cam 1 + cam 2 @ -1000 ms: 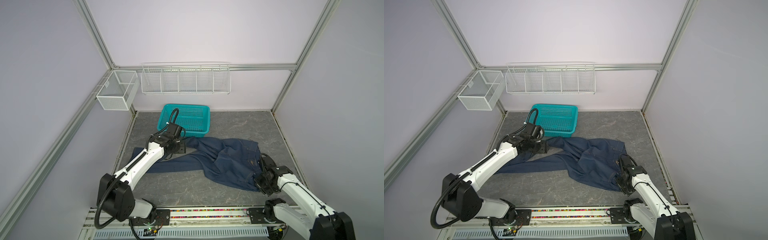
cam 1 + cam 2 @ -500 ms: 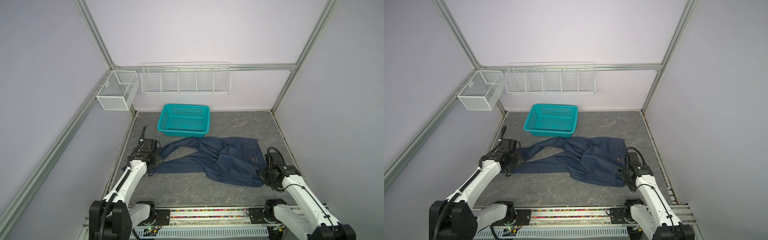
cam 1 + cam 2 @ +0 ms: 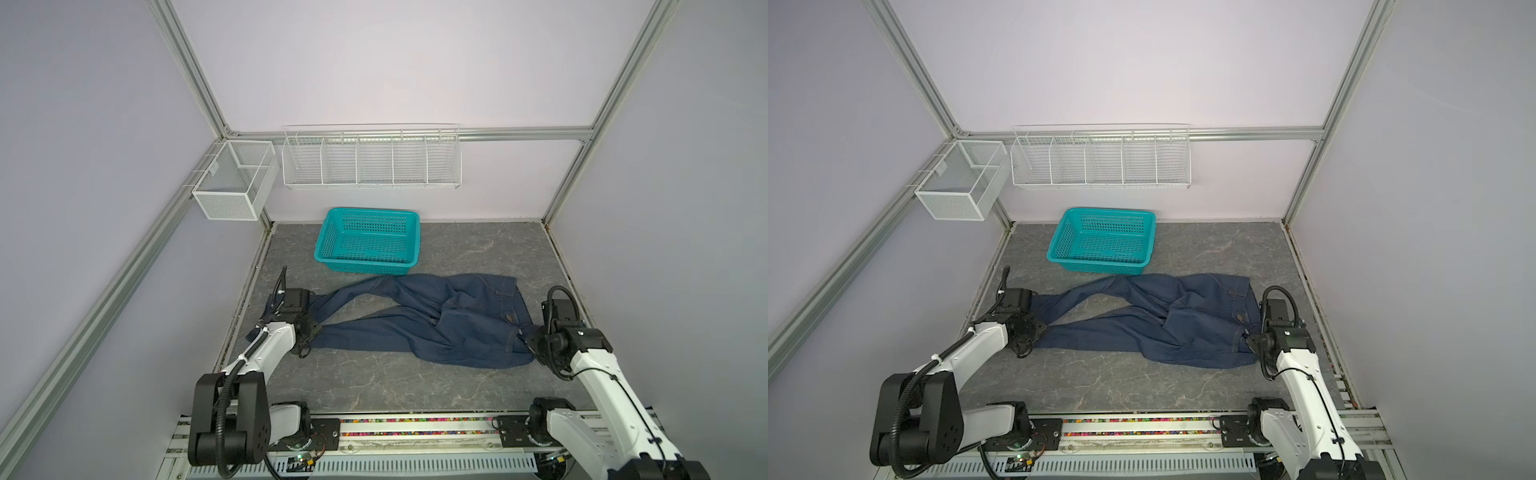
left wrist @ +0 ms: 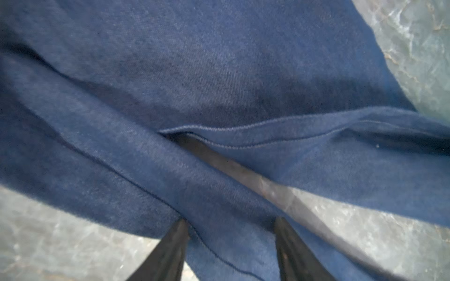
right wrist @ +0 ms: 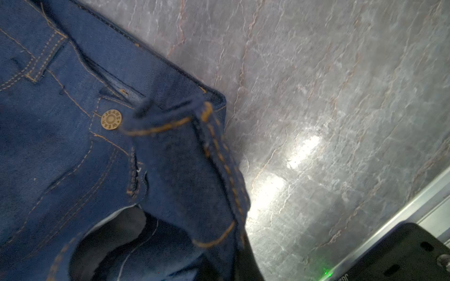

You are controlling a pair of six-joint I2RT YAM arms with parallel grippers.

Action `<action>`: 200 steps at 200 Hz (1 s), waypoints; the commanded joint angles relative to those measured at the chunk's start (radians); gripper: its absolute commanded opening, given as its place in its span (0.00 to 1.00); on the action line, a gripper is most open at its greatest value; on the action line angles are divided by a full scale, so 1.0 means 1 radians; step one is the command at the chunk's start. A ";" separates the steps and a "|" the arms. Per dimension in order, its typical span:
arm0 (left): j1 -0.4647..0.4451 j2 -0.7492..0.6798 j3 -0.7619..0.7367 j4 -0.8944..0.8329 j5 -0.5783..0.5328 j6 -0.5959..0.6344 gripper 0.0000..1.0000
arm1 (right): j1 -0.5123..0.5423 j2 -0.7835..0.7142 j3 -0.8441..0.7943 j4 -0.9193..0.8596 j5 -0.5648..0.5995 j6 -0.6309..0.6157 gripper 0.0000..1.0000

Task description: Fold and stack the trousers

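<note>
Right wrist view looks closely onto the waist end of the trousers [image 5: 73,150]. It shows dark navy denim with orange stitching and a brass button [image 5: 111,119] stamped with lettering. A stretch of waistband stands raised off the grey marbled bench [image 5: 341,97], toward the camera. The right gripper [image 3: 524,337] is clenched on that waistband, on the part farther from the teal basket [image 3: 368,241].

In both top views the trousers lie unfolded on the bench, on the robot's side of the basket. The edge of one leg lies right at the basket's near wall, and whether it touches cannot be told. The waist end lies out past the basket's right corner. The two legs run back past its left corner, spread in a narrow V with a wedge of bare bench between them.

The left gripper [image 4: 231,226] is at the leg ends, beyond the basket's left corner and nearer the robot. In the left wrist view its two black fingers [image 4: 170,250] stand apart. A fold of denim runs between them and over their tips, but they do not pinch the cloth.

On the wall behind and above the basket hangs a white wire rack [image 3: 371,160]. A white mesh box [image 3: 232,183] hangs on the side wall, up and to the left of the basket.
</note>
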 commanded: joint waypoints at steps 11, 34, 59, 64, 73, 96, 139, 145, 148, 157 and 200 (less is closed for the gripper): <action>0.005 0.010 0.009 -0.033 0.013 -0.012 0.54 | -0.031 -0.015 0.030 -0.027 0.031 -0.036 0.06; 0.005 -0.029 0.034 -0.154 -0.069 0.009 0.58 | -0.046 -0.019 0.039 -0.026 0.034 -0.054 0.06; 0.006 -0.094 0.018 -0.192 -0.107 -0.008 0.59 | -0.056 -0.015 0.044 -0.026 0.036 -0.065 0.06; 0.006 -0.105 0.012 -0.188 -0.105 -0.013 0.59 | -0.057 -0.014 0.044 -0.024 0.035 -0.067 0.06; 0.006 -0.119 -0.003 -0.177 -0.096 -0.024 0.58 | -0.059 -0.014 0.045 -0.025 0.037 -0.069 0.06; 0.006 -0.124 -0.068 -0.081 -0.050 -0.041 0.53 | -0.061 -0.015 0.047 -0.021 0.038 -0.077 0.06; 0.006 -0.018 -0.058 0.007 -0.020 -0.008 0.46 | -0.067 -0.019 0.053 -0.028 0.032 -0.089 0.06; 0.006 -0.008 -0.060 0.017 -0.016 -0.005 0.43 | -0.066 -0.023 0.053 -0.031 0.034 -0.088 0.06; 0.006 -0.004 -0.060 0.020 -0.016 -0.002 0.40 | -0.067 -0.025 0.053 -0.033 0.034 -0.089 0.06; 0.006 0.004 -0.059 0.018 -0.020 0.000 0.31 | -0.068 -0.031 0.051 -0.033 0.035 -0.088 0.06; 0.008 -0.073 0.019 -0.111 -0.078 0.050 0.13 | -0.073 -0.055 0.070 -0.077 0.061 -0.103 0.06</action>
